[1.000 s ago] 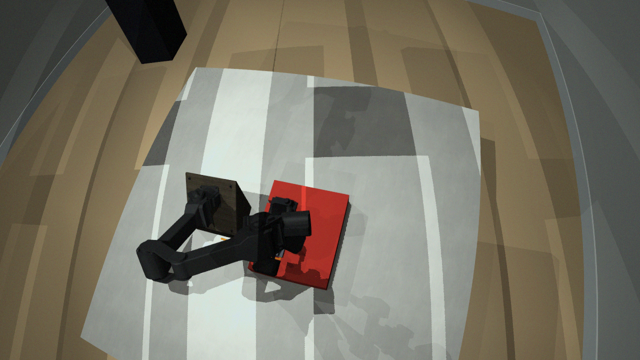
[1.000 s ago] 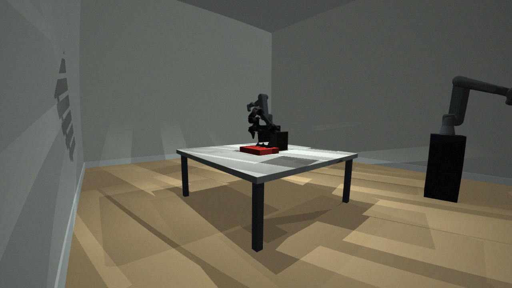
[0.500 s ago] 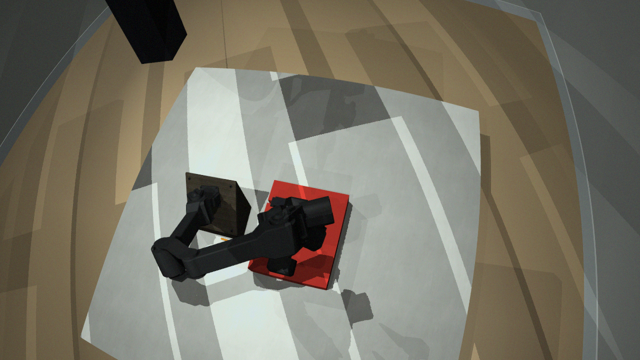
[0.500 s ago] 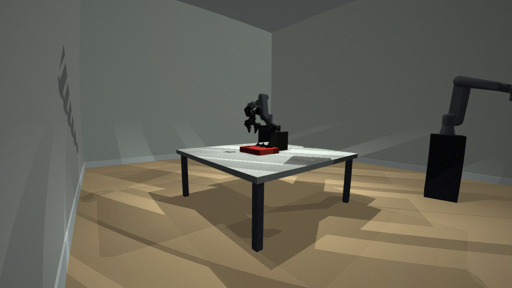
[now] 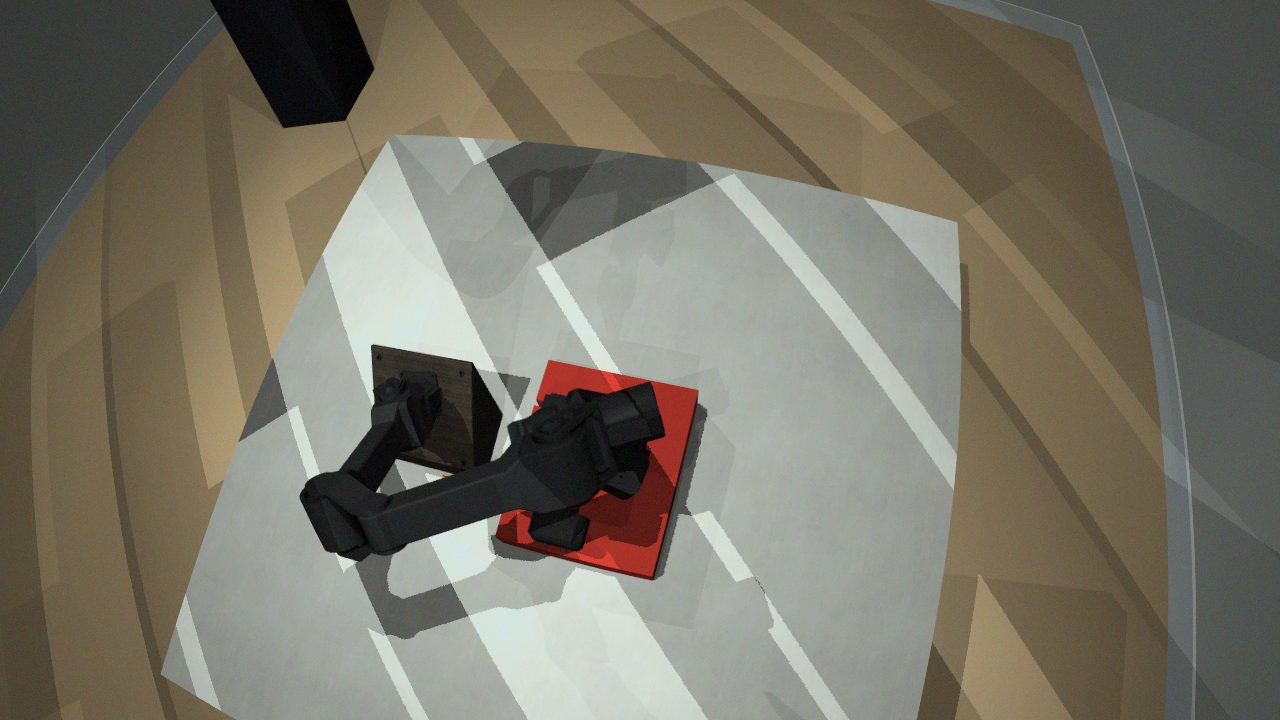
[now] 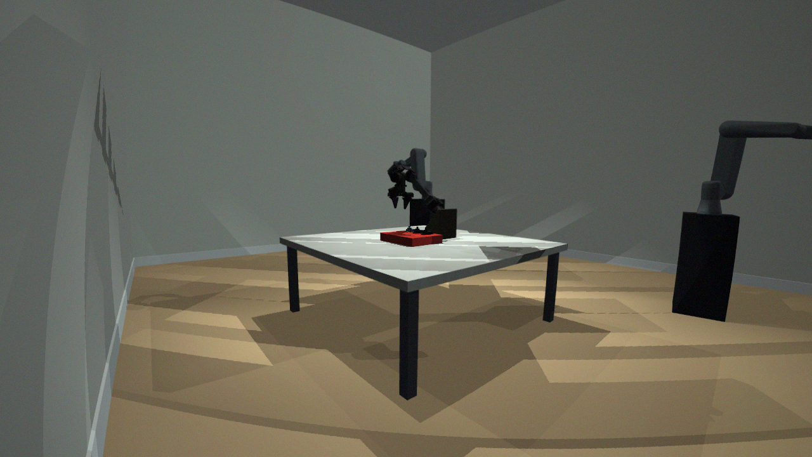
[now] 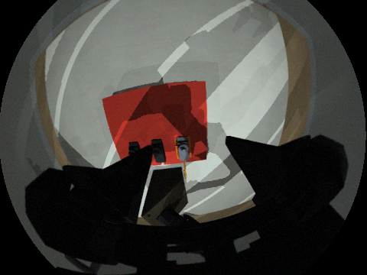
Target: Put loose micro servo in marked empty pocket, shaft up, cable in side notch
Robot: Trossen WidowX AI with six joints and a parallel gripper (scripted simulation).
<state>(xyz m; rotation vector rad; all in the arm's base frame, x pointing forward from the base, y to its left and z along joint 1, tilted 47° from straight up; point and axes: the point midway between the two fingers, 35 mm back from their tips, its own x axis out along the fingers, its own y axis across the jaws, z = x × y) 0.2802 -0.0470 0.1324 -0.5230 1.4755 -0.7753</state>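
Note:
The red deck (image 5: pixel 673 413) (image 6: pixel 397 239) (image 7: pixel 115 111) lies on the table. The grey micro servo (image 7: pixel 183 150) stands at the marked pocket, inside its orange outline (image 7: pixel 176 150), near the deck edge that faces the wooden block. Its orange cable (image 7: pixel 185 171) runs out past that edge. I cannot tell whether both ears are flat, whether the body is fully down or whether the cable lies in the notch. My gripper (image 5: pixel 591 506) (image 6: pixel 400 205) (image 7: pixel 189 144) is wide open and empty, well above the deck. The arm hides the servo in the top view.
Two black servos (image 7: pixel 134 147) (image 7: pixel 157 150) stand in the deck beside the grey one. A wooden block (image 5: pixel 460 394) (image 6: pixel 448 223) (image 7: pixel 164 181) carries the arm base next to the deck. A dark pedestal (image 5: pixel 304 71) (image 6: pixel 705 266) stands off the table.

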